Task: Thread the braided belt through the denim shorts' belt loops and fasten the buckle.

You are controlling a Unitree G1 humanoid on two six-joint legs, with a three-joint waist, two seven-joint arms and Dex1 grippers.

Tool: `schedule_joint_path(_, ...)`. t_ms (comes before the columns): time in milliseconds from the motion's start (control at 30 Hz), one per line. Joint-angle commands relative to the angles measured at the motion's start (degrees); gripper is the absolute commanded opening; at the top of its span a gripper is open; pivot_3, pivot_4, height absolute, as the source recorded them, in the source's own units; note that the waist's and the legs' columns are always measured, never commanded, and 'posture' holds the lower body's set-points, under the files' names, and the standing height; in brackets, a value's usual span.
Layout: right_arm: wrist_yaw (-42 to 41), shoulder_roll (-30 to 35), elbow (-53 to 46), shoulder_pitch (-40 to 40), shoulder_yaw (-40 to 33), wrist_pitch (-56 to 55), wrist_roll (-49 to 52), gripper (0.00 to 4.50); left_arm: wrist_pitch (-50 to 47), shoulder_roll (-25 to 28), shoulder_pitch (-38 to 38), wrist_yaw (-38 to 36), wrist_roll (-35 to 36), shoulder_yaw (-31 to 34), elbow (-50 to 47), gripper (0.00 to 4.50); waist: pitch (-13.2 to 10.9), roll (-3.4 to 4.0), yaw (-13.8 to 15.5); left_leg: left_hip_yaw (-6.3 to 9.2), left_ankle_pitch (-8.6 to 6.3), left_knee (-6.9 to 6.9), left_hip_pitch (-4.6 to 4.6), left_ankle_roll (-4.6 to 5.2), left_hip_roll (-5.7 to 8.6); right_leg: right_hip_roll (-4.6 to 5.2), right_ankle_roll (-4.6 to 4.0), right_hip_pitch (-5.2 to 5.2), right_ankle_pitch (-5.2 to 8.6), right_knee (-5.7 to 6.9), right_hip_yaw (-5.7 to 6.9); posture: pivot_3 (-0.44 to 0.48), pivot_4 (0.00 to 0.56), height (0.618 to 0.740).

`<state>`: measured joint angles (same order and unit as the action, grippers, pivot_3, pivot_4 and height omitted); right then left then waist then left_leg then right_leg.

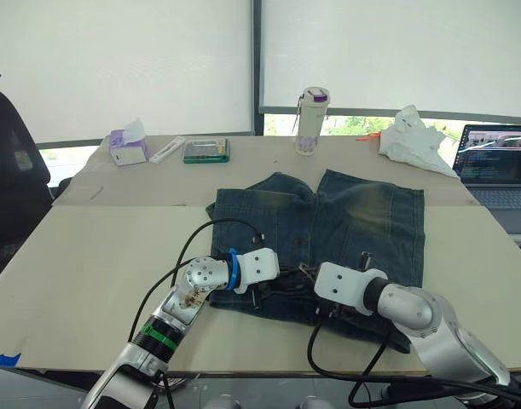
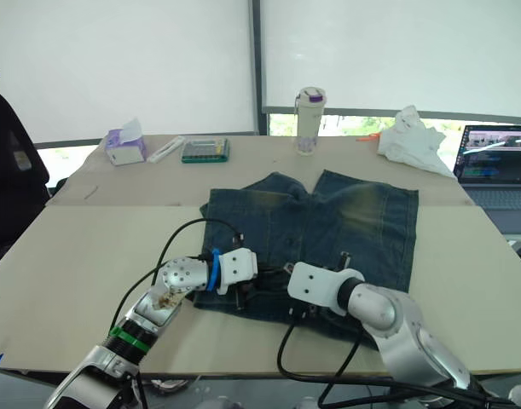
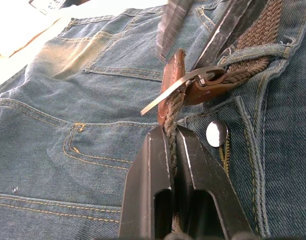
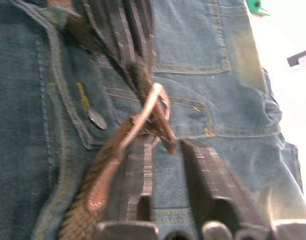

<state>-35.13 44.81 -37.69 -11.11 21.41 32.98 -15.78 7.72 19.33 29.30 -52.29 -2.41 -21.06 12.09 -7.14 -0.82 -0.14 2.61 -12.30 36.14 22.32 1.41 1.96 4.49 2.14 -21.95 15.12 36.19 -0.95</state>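
No writing can be read on anything here. The denim shorts [image 1: 328, 230] lie flat at the bench [image 1: 89, 256] centre, waistband at 6 o'clock. The left pincer [image 3: 173, 150] pinches the braided belt [image 3: 253, 40] just below the buckle [image 3: 193, 80]. The right pincer [image 4: 165, 150] stands slightly parted beside the buckle, gripping nothing.

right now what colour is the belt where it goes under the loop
Dark brown, woven; the braided belt under the belt loop shows best in the left wrist view.
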Motion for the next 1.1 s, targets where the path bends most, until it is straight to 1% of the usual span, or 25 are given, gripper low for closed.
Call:
schedule_joint_path(33, -1.1, -0.3, -0.6, -0.7, -0.6, -2.5, -1.0, 0.05, 1.9, 0.0, 0.3, 0.1, 0.3, 0.5, -2.4, 0.00, 0.0, 0.00, 0.0, 0.00, 0.00, 0.01, 0.00, 0.00, 0.00, 0.00, 0.00, 0.00, 0.00, 0.00, 0.00, 0.000, 0.150, 0.740)
schedule_joint_path(167, -2.1, -0.3, -0.3, -0.5, -1.2, -3.3, -1.6, 0.05, 1.9, 0.0, 0.2, 0.1, 0.4, 0.4, -2.5, 0.00, 0.0, 0.00, 0.0, 0.00, 0.00, 0.01, 0.00, 0.00, 0.00, 0.00, 0.00, 0.00, 0.00, 0.00, 0.00, 0.000, 0.150, 0.740)
schedule_joint_path(267, -2.5, -0.2, -0.5, 0.0, -1.9, -3.5, -2.0, 0.05, 1.0, 0.7, 0.1, -1.7, 1.6, 0.5, -3.1, 0.00, 0.0, 0.00, 0.0, 0.00, 0.00, 0.01, 0.00, 0.00, 0.00, 0.00, 0.00, 0.00, 0.00, 0.00, 0.00, 0.000, 0.150, 0.740)
schedule_joint_path(333, -2.9, 0.2, -0.9, 0.4, -2.7, -3.5, -2.3, 0.00, -3.0, 1.0, -0.2, -3.8, 4.9, 1.6, -4.7, 0.77, 0.0, 0.00, 0.0, 0.00, 0.00, 0.01, 0.00, 0.00, 0.00, 0.00, 0.00, 0.00, 0.00, 0.00, 0.00, 0.000, 0.150, 0.740)
schedule_joint_path(367, -3.1, 0.3, -1.2, 0.6, -3.2, -3.4, -2.4, 0.00, -4.5, 1.3, -0.3, -4.7, 6.1, 2.1, -5.5, 1.02, 0.0, 0.00, 0.0, 0.00, 0.00, 0.01, 0.00, 0.00, 0.00, 0.00, 0.00, 0.00, 0.00, 0.01, 0.00, 0.000, 0.150, 0.740)
schedule_joint_path(400, -3.2, 0.5, -1.6, 0.9, -3.7, -3.1, -2.5, 0.00, -6.6, 1.6, -0.5, -5.2, 7.5, 2.8, -6.4, 1.46, 0.0, 0.00, 0.0, 0.00, 0.00, 0.02, 0.01, 0.00, 0.00, 0.01, 0.00, 0.00, 0.00, 0.01, 0.00, 0.000, 0.150, 0.740)
schedule_joint_path(433, -3.3, 0.6, -2.0, 1.2, -4.3, -3.0, -2.5, 0.00, -8.2, 2.0, -0.5, -5.4, 8.4, 3.4, -7.2, 1.72, 0.0, 0.00, 0.0, 0.00, 0.00, 0.03, 0.01, 0.00, 0.00, 0.01, 0.00, 0.00, 0.00, 0.01, 0.00, 0.000, 0.150, 0.740)
schedule_joint_path(533, -3.7, 0.9, -3.3, 3.0, -6.1, -2.6, -2.6, 0.00, -14.2, 4.2, -0.8, -8.0, 11.7, 4.6, -10.0, 2.73, 0.0, 0.00, 0.0, 0.01, 0.00, 0.03, 0.00, 0.00, -0.01, 0.00, 0.00, 0.01, 0.00, 0.01, 0.00, 0.000, 0.150, 0.740)
schedule_joint_path(600, -3.8, 1.0, -4.0, 4.2, -7.3, -2.3, -2.6, 0.00, -17.2, 6.3, -1.1, -10.5, 13.8, 5.0, -11.7, 2.73, 0.0, 0.01, 0.0, 0.01, 0.00, 0.04, 0.00, 0.00, -0.01, 0.00, 0.00, 0.01, 0.00, 0.01, 0.00, 0.000, 0.150, 0.740)
schedule_joint_path(700, -3.8, 1.0, -4.8, 5.6, -8.7, -2.0, -2.6, 0.00, -19.5, 7.5, -0.8, -11.6, 15.0, 5.4, -12.8, 2.73, 0.0, 0.01, 0.1, 0.01, 0.00, 0.04, 0.00, 0.00, -0.01, 0.00, 0.00, 0.02, 0.00, 0.01, 0.01, 0.000, 0.150, 0.740)
schedule_joint_path(900, -3.4, -0.1, -5.5, 7.0, -9.3, -1.6, -2.8, 0.00, -21.9, 6.0, 0.7, -10.6, 15.1, 5.0, -12.8, 2.73, 0.0, 0.01, 0.5, 0.00, -0.01, 0.09, 0.01, 0.01, 0.00, 0.02, 0.00, 0.05, 0.00, -0.01, 0.01, 0.000, 0.150, 0.740)
schedule_joint_path(1000, -3.2, -0.5, -5.7, 7.4, -9.2, -1.5, -3.3, 0.00, -27.4, 5.0, 1.4, -10.6, 17.5, 5.6, -13.7, 2.73, 0.0, 0.01, 0.5, -0.01, -0.01, 0.09, 0.01, 0.01, 0.00, 0.01, 0.00, 0.05, 0.00, -0.01, 0.00, 0.000, 0.150, 0.740)
schedule_joint_path(1100, -3.2, -1.0, -6.0, 7.8, -9.6, -1.1, -3.8, 0.00, -30.0, 4.8, 2.2, -10.9, 18.5, 5.8, -13.7, 2.73, 0.0, 0.01, 0.5, -0.01, -0.01, 0.09, 0.01, 0.01, 0.00, 0.00, 0.00, 0.05, 0.00, -0.01, 0.00, 0.000, 0.150, 0.740)
